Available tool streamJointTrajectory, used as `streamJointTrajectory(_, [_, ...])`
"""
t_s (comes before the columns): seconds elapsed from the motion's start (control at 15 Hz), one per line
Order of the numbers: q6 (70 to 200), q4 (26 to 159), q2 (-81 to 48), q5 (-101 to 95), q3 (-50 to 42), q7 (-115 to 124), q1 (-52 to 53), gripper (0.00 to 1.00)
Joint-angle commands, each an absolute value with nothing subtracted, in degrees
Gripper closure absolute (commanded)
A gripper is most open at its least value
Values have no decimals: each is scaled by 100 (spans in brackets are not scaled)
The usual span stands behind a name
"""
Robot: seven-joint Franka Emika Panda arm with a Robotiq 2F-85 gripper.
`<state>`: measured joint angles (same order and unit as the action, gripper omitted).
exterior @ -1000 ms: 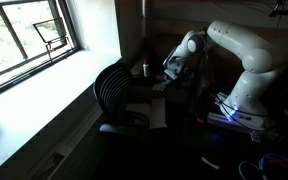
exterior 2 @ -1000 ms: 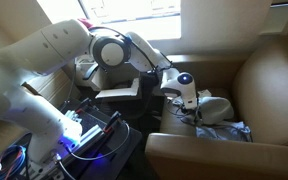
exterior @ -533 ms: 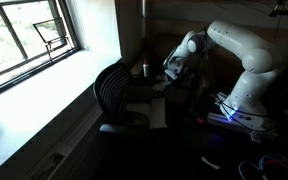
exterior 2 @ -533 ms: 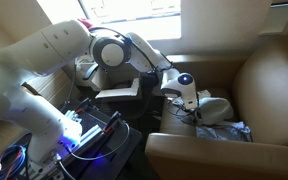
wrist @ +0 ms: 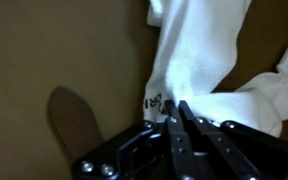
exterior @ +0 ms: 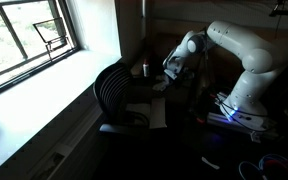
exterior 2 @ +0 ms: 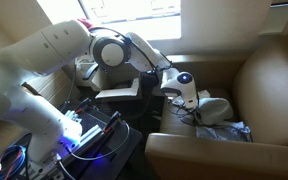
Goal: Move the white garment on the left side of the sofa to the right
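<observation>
The gripper point(wrist: 181, 128) is pinched shut on the near edge of the white garment point(wrist: 199, 50), which stretches lengthwise straight away from it over the sofa point(wrist: 64, 40).

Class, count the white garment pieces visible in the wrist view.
2: a long white piece running from the top edge to the gripper, and a bunched white piece at right. They may join, hidden behind the gripper.

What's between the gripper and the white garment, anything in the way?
Nothing visible. In the wrist view the gripper looks shut on the lower edge of the white garment, with no other object between them. Bare sofa fabric and a flat, dark brown piece lie beside the cloth.
</observation>
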<state>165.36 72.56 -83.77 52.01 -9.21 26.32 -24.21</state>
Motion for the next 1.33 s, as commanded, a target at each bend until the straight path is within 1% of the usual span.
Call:
streamJointTrajectory(0.0, [16470, 7084, -8395, 5176, -729, 2514, -2592, 98])
streamJointTrajectory(0.07, [16368, 7121, -8302, 5210, -641, 2465, -2670, 95])
streamJointTrajectory(0.13, [16229, 7227, -8139, 5298, -555, 2365, -2733, 99])
streamJointTrajectory(0.2, [16084, 7312, -7980, 5320, -480, 2343, -2805, 100])
streamJointTrajectory(0.27, [15999, 7424, -7773, 5341, -383, 2219, -2887, 99])
streamJointTrajectory(0.6, [16204, 7968, -6566, 5620, 130, 1231, -3372, 99])
streamJointTrajectory(1.07, [16040, 8988, -4641, 6396, 858, -38, -4187, 99])
streamJointTrajectory(1.13, [16088, 9181, -4351, 6492, 909, -131, -4252, 99])
streamJointTrajectory(1.27, [15927, 9760, -3686, 6313, 665, 271, -4166, 99])
